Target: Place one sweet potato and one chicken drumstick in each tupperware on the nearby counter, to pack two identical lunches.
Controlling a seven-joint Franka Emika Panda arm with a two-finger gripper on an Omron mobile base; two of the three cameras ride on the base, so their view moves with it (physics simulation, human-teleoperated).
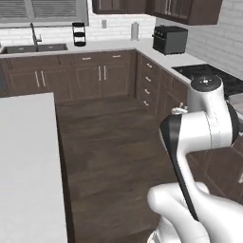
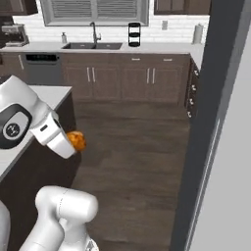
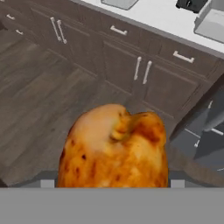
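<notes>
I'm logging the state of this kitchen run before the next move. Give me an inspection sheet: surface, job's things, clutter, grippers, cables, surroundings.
Surface: pale-grey counter over dark brown cabinets with silver handles, seen in the hand view.
Job's things: chicken drumstick, golden-brown, held close to the hand camera; it also shows at the arm's end in the right base view. Two light-grey tupperware trays on the counter, one cut by the top edge, one at the right edge. Sweet potato: nothing seen.
Clutter: black toaster between the trays.
Grippers: gripper shut on the drumstick; jaws mostly hidden behind it.
Cables: nothing seen.
Surroundings: dark wood floor, sink under a window, island worktop.
</notes>
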